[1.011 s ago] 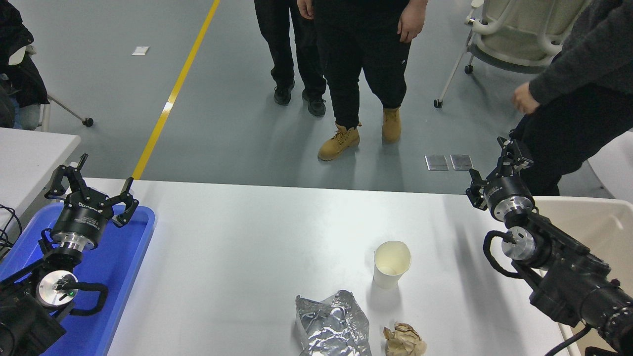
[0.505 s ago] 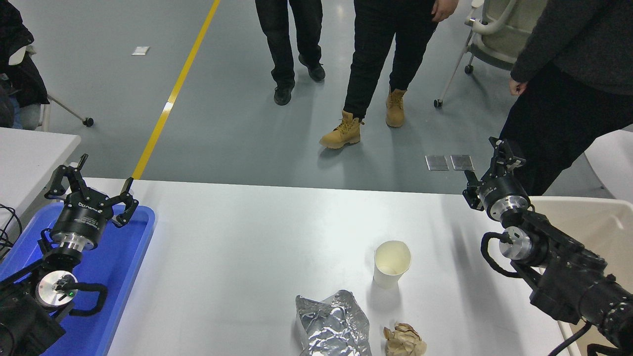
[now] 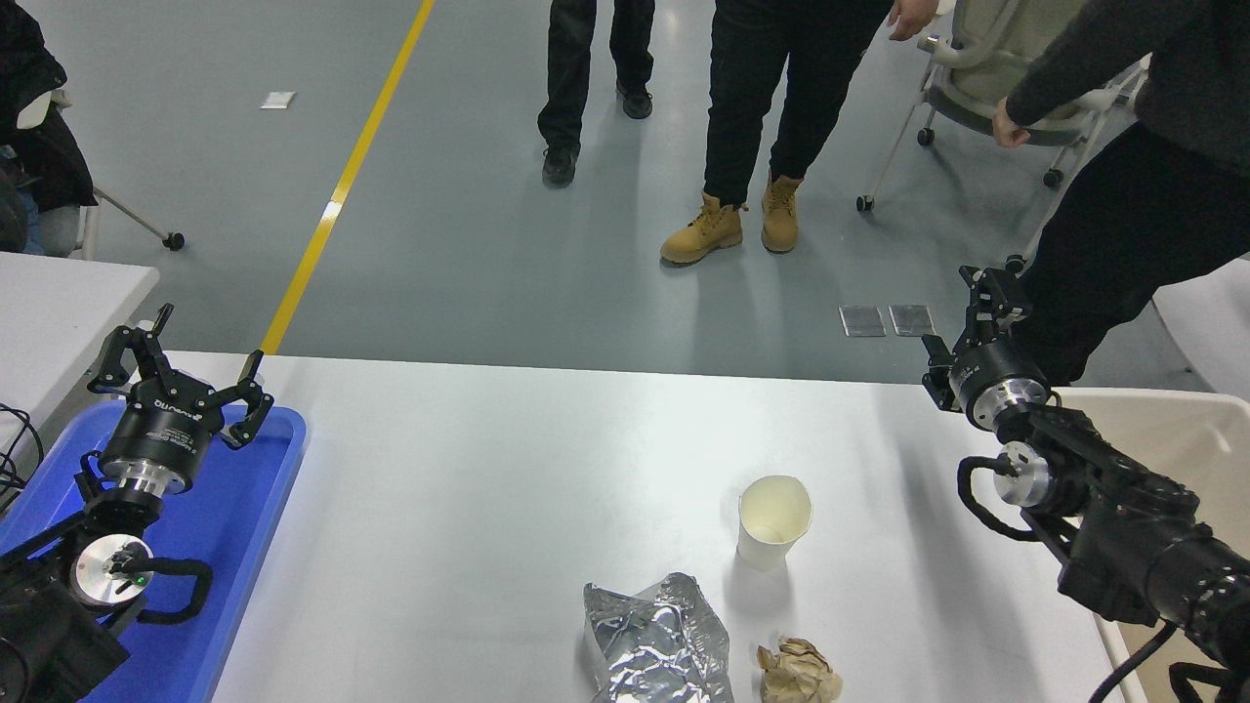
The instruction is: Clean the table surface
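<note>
Since a second ago the right gripper (image 3: 962, 317) has turned slightly but stayed almost in place, and the people on the far floor have shifted to the right.

That gripper hangs over the table's far right corner, just left of the beige bin (image 3: 1172, 430) that sits beside the table's right edge. Its fingers look parted and hold nothing, though against the dark trousers behind them the gap is hard to judge. The right arm reaches in from the lower right, elbow low, wrist pointing away and up.

Nearer the camera and to the left of this gripper stand a paper cup (image 3: 772, 521), a crumpled foil bag (image 3: 656, 640) and a brown paper wad (image 3: 798, 672); a wide bare stretch of white tabletop lies farther left.

The left gripper (image 3: 186, 366) is parked over the blue tray (image 3: 234, 547), fingers spread wide, empty.
</note>
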